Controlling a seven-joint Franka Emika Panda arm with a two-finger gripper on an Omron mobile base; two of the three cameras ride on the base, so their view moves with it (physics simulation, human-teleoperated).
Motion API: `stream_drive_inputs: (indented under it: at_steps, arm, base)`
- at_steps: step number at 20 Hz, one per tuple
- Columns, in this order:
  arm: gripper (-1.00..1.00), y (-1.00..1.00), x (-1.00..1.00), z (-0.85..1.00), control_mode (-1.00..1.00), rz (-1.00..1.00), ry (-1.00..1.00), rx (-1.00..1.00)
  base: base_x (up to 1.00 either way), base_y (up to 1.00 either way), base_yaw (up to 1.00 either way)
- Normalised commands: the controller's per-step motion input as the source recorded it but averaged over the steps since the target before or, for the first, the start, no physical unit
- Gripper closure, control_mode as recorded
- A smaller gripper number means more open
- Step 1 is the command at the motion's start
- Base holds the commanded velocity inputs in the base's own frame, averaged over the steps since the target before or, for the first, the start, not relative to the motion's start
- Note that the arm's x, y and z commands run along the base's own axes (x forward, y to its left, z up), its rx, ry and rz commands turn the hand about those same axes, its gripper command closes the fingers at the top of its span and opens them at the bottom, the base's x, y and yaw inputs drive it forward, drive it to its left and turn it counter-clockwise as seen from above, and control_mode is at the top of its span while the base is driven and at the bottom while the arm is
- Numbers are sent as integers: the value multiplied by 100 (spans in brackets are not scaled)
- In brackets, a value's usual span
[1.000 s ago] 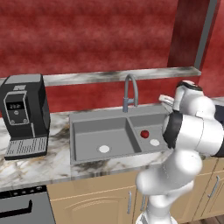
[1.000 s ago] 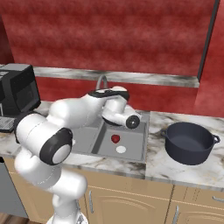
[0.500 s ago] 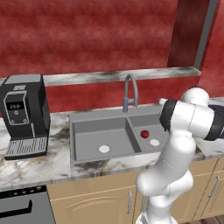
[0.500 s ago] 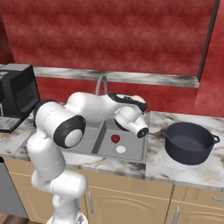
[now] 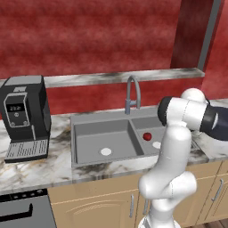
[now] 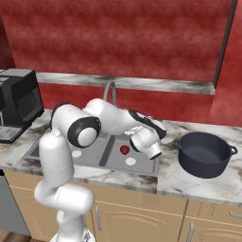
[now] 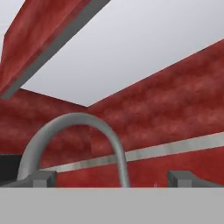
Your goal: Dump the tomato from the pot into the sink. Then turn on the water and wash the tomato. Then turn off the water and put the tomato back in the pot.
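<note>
The tomato — small, round, glossy red — lies in the right basin of the sink, below the jaws. The jaws stand wide apart, empty, facing the faucet — the dark pot sits upright on the counter.

I see a glossy red tomato in the grey sink, whose basins each carry a pale round drain, under a grey gooseneck faucet. The pot reads dark navy, nearly black, on a bench of white marble veined in grey and brown, with tan wood cabinet doors below and a mottled deep red wall behind. The coffee machine is black with what looks like a grey drip grille, though I can't make that out sharply, and the arm is white with dark joints.
</note>
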Motion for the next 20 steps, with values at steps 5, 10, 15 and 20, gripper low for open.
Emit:
stream_drive_inputs:
  at_steps: [5, 10, 15, 20]
  arm:
    - [-100, 36, 0, 0, -100, 5, -19, -6]
    - [-100, 27, 0, 9, -100, 0, 0, -2]
    - [-100, 17, 0, 20, -100, 0, 3, 0]
    - [-100, 15, 0, 42, -100, 0, 11, 0]
  base:
    - [0, 0, 0]
    - [0, 0, 0]
    - [0, 0, 0]
    - [0, 0, 0]
